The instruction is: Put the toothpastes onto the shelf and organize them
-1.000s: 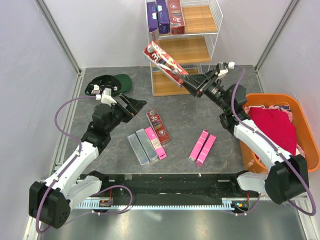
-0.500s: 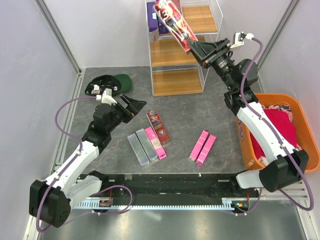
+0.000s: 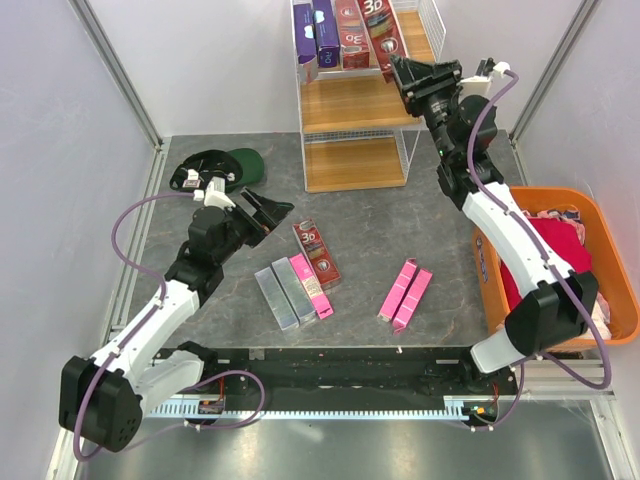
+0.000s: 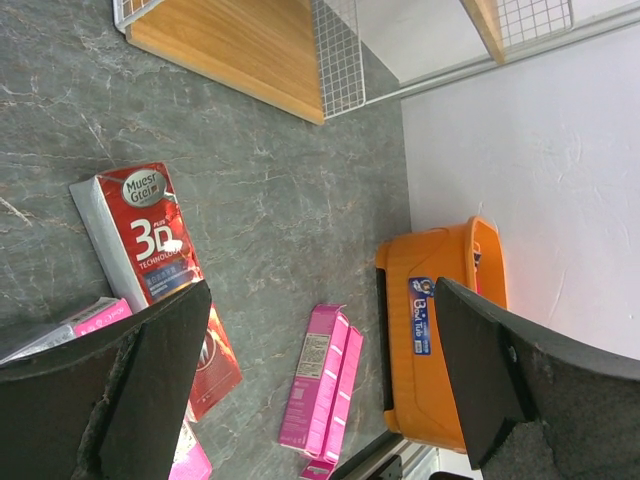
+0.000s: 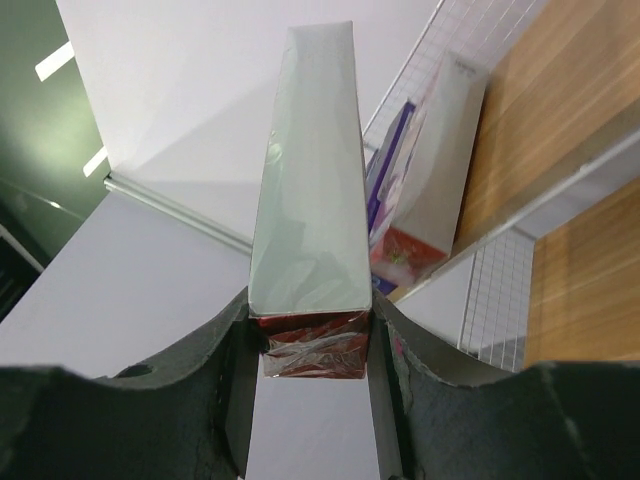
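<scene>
The right hand (image 3: 404, 72) was closed on the near end of a long, slim dark red toothpaste carton with white "3D" print (image 3: 383, 35). In the wrist view its jaws pinched the carton's two broad faces, and the carton pointed straight away from the hand. It was at the upper centre of the overhead frame, over the top board of the tall white wire-frame shelf with light-brown wooden boards (image 3: 352, 102). It lay just right of a second dark red carton (image 3: 350, 30) and two purple cartons (image 3: 316, 35) already standing there. Whether its far end rested on the board could not be told. To finish the placement well, the carton probably needed to stay parallel to its red neighbour and clear of the wire grid. It should come down until the board carried it and then be nudged left against the row. Only then should the jaws let go, since an early release from this tilt could tip it over. The left hand (image 3: 264, 210), at middle left, gaped fully open and held nothing. Below it on the grey stone-patterned surface (image 3: 400, 220) lay a third dark red carton (image 3: 316, 253), two silver-grey cartons (image 3: 283, 295), one bright pink carton (image 3: 312, 287) and a pair of pink cartons (image 3: 405, 293).
</scene>
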{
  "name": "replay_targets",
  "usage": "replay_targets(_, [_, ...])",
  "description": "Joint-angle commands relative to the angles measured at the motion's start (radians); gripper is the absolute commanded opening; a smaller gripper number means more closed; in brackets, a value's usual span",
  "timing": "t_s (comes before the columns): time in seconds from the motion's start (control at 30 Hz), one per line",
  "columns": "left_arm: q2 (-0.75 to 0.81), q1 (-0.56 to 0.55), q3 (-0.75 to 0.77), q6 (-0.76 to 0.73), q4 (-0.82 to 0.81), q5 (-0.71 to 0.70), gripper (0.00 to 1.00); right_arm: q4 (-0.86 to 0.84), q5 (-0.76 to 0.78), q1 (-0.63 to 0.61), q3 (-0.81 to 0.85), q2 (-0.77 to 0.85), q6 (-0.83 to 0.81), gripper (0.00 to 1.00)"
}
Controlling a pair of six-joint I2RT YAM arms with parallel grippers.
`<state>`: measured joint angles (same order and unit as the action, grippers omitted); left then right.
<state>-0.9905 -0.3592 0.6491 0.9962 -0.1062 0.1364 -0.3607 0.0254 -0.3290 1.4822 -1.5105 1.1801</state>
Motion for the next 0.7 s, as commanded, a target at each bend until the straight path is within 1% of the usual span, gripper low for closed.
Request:
replay_targets(0.0, [-0.011,0.005,0.046,-0.048,-0.020,0.005,1.00,-0.057,0.102,0.007,0.134,-0.049,-0.002,0.32])
replay_targets(0.2, [-0.026,0.006,0.057,-0.056,-0.010,0.009,1.00,0.025,0.113,0.007,0.239,-0.154,0.012,0.32])
replay_targets(0.33, [-0.034,0.008,0.057,-0.056,-0.012,0.017,1.00,0.028,0.163,0.005,0.228,-0.175,0.023,0.32])
replay_targets(0.43, [-0.036,0.006,0.060,-0.057,-0.012,0.020,1.00,0.035,0.174,-0.001,0.243,-0.195,0.015,0.33])
replay_targets(0.67, [-0.046,0.006,0.058,-0.059,-0.015,0.026,0.99,0.057,0.139,-0.010,0.312,-0.266,0.020,0.36])
